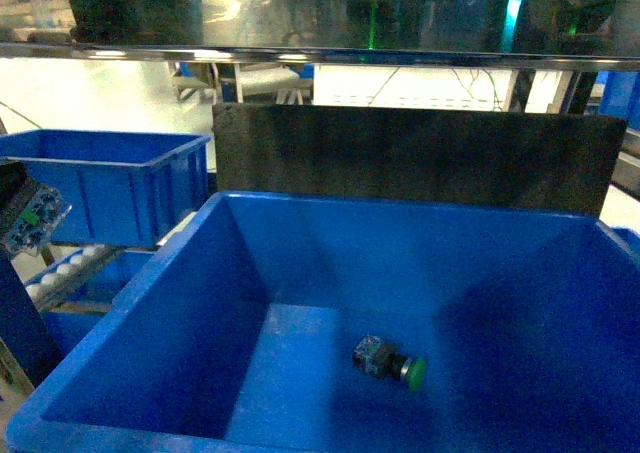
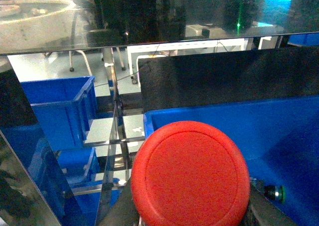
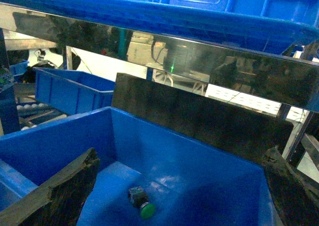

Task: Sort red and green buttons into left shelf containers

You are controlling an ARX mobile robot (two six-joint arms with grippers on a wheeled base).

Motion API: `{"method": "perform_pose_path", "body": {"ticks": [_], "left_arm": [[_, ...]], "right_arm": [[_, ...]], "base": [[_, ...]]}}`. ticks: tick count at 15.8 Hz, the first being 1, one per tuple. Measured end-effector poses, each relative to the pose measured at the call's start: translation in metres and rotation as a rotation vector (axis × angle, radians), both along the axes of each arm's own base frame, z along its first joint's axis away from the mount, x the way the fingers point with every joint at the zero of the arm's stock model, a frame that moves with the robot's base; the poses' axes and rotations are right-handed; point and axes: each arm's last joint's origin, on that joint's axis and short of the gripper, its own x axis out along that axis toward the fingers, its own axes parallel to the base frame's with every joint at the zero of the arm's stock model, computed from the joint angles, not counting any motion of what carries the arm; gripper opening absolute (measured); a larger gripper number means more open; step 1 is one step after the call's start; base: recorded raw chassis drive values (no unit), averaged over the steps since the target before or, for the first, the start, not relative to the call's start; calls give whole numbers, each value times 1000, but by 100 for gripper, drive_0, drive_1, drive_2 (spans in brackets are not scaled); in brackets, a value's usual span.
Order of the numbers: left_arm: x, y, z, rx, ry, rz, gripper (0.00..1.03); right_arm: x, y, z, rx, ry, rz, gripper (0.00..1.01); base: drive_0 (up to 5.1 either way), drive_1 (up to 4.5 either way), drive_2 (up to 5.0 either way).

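The left claw (image 2: 192, 218) grips a red-capped push-button (image 2: 190, 174) above the large blue plastic bin (image 1: 130, 303), where a green-capped button (image 1: 390, 361) lies. Next, judged: carry red to the left shelf's blue container (image 1: 110, 188). The right claw (image 3: 174, 196) hangs spread, empty.

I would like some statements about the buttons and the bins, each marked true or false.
1. The green button lies on the floor of the large blue bin. True.
2. It stands upright on its cap. False: it lies on its side.
3. The red button lies beside it in the bin. False: it fills the left wrist view, at the left gripper.
4. A second blue bin sits farther left. True.
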Motion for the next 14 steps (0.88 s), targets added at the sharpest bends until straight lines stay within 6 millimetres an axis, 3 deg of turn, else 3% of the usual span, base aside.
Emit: {"method": "perform_pose_path", "body": {"ticks": [9,12,14], "left_arm": [[3,-13,-14,9,41,-58,25],[8,-29,-37,68,93,-105,25],[23,-39,-54,100,128,-108,25]], "right_arm": [[0,0,0,0,0,0,98],[0,0,0,0,0,0,98],[0,0,0,0,0,0,98]], "base": [[0,0,0],[0,0,0],[0,0,0]]}}
